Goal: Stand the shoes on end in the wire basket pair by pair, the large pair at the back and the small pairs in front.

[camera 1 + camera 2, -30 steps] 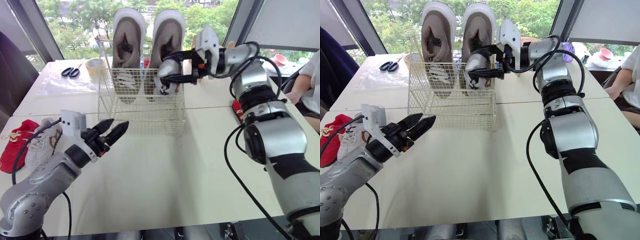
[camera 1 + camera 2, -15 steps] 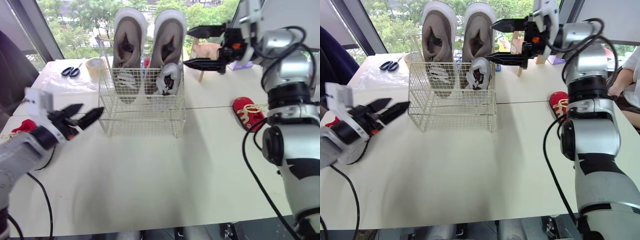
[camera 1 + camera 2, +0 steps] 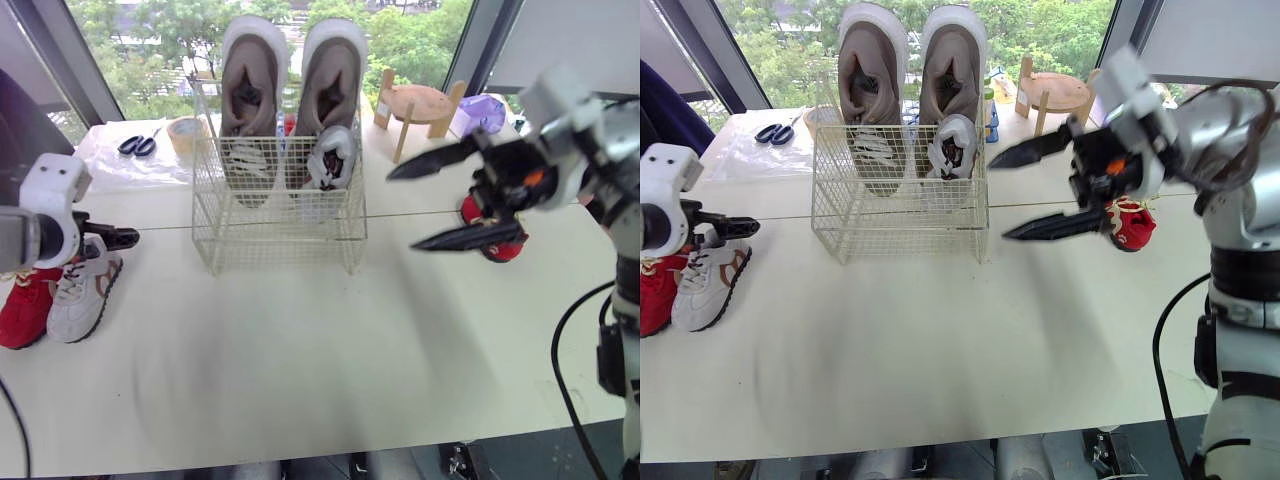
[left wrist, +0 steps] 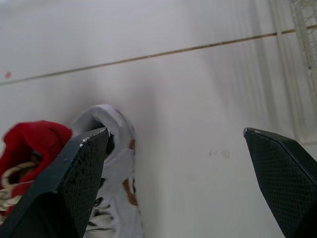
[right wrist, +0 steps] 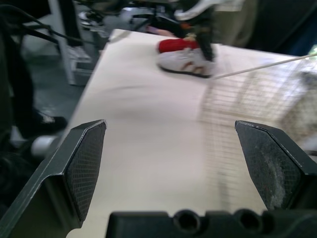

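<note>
1. The table (image 3: 300, 340) is pale, and a seam crosses it from 9 to 3 o'clock. Its surface from 4 to 8 o'clock, between the basket and the near edge, offers open room.
2. The wire basket (image 3: 280, 215) stands at 12 o'clock. The large pair (image 3: 335, 75) stands on end at its back, heels up and rising well above the rim.
3. The right pincer (image 3: 996, 201) hangs over the table at 3 o'clock. Its fingers are spread wide and hold nothing. They point toward the basket but remain apart from it.
4. The left pincer (image 4: 173, 131) is at 9 o'clock by the table's left edge. It is spread wide and empty, just above the white shoe (image 3: 85, 295).
5. The small white shoe (image 3: 330, 160) stands on end in the basket, in front of the right-hand large shoe. The basket's front left part is free.
6. The white shoe lies at 9 o'clock, touching a red shoe (image 3: 25, 305) on its outer side.
7. The second red shoe (image 3: 1135, 225) lies at 3 o'clock, behind the right pincer.
8. A wooden stand (image 3: 418, 105) and a purple item (image 3: 480, 112) are at 1 to 2 o'clock.
9. A plastic sheet (image 3: 120, 165), a tape roll (image 3: 185, 130) and scissors (image 3: 138, 145) are at 10 to 11 o'clock.
</note>
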Motion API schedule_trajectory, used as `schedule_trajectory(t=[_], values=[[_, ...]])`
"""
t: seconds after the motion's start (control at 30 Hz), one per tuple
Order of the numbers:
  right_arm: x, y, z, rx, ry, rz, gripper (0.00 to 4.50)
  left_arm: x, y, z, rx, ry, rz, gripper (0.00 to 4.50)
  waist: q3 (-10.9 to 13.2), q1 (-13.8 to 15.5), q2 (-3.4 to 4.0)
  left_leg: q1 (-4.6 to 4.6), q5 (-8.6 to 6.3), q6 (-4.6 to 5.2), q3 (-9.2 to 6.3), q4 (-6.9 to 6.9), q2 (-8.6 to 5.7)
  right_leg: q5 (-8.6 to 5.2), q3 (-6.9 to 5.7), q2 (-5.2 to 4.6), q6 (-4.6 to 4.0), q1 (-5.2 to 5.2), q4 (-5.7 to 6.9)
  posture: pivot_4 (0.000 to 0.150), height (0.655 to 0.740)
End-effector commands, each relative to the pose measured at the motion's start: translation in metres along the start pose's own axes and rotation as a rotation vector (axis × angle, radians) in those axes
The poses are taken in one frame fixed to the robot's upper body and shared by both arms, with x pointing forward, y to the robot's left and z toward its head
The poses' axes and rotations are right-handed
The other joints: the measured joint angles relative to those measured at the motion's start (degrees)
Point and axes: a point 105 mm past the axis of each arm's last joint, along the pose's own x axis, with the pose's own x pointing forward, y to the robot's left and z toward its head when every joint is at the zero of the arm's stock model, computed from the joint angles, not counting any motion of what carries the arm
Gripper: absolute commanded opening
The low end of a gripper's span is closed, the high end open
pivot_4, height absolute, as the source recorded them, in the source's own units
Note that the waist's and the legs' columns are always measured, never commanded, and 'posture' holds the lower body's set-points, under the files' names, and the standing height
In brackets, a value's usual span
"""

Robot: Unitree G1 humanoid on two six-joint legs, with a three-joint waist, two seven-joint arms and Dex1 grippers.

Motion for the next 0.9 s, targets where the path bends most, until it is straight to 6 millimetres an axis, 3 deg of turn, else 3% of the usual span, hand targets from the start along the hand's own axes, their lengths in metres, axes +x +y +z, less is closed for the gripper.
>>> schedule_trajectory(t=[0.03, 0.27, 0.5, 0.6, 0.63, 0.83, 0.87, 0.9], values=[[0.001, 0.002, 0.004, -0.039, 0.007, -0.051, 4.5, 0.007, 0.023, -0.004, -0.041, 0.059, 0.088, 4.47, 0.0, 0.02, -0.01, -0.01, 0.0, 0.0, 0.0, -0.01, 0.0, 0.0, 0.01, 0.0, 0.0, -0.02, 0.0, 0.15, 0.74], [0.001, 0.002, 0.002, -0.01, -0.012, -0.111, 4.5, 0.029, 0.033, -0.009, -0.092, 0.116, 0.075, 4.47, -0.05, 0.5, -0.1, -0.08, 0.0, 0.0, 0.09, 0.03, -0.05, 0.0, -0.03, -0.02, 0.0, -0.01, -0.03, 0.15, 0.74], [0.005, -0.001, 0.001, 0.004, -0.033, -0.15, 4.5, 0.069, 0.024, -0.008, -0.143, 0.118, -0.029, 4.47, -0.08, 0.6, -0.16, -0.09, 0.0, 0.01, 0.12, 0.1, -0.1, 0.0, -0.03, -0.05, 0.0, 0.01, -0.02, 0.15, 0.74], [0.007, -0.001, -0.001, 0.005, -0.027, -0.159, 4.5, 0.083, 0.022, -0.009, -0.134, 0.128, -0.044, 3.82, -0.08, 0.4, -0.18, -0.11, 0.0, 0.02, 0.13, 0.11, -0.1, 0.0, -0.04, -0.04, 0.01, 0.0, -0.02, 0.15, 0.74], [0.008, -0.001, -0.001, 0.006, -0.026, -0.164, 4.5, 0.085, 0.023, -0.01, -0.125, 0.132, -0.041, 3.16, -0.08, 0.37, -0.17, -0.12, 0.0, 0.03, 0.13, 0.1, -0.1, 0.0, -0.04, -0.04, 0.01, 0.0, -0.03, 0.15, 0.74], [0.005, -0.001, -0.002, 0.025, -0.03, -0.211, 4.5, 0.083, 0.025, -0.004, -0.132, 0.131, -0.034, 0.4, -0.08, 1.14, -0.18, -0.11, 0.0, 0.04, 0.12, 0.14, -0.09, 0.01, -0.05, -0.07, 0.02, 0.02, 0.01, 0.15, 0.74], [0.004, -0.001, -0.002, 0.029, -0.031, -0.213, 4.5, 0.081, 0.026, 0.0, -0.137, 0.125, -0.034, 0.01, -0.09, 1.28, -0.19, -0.11, 0.0, 0.04, 0.12, 0.15, -0.09, 0.01, -0.05, -0.08, 0.02, 0.02, 0.01, 0.15, 0.74], [0.004, 0.0, -0.003, 0.032, -0.031, -0.215, 4.5, 0.076, 0.027, 0.005, -0.148, 0.112, -0.032, 0.01, -0.09, 1.43, -0.19, -0.11, 0.0, 0.04, 0.12, 0.15, -0.08, 0.01, -0.05, -0.08, 0.02, 0.02, 0.01, 0.15, 0.74]])
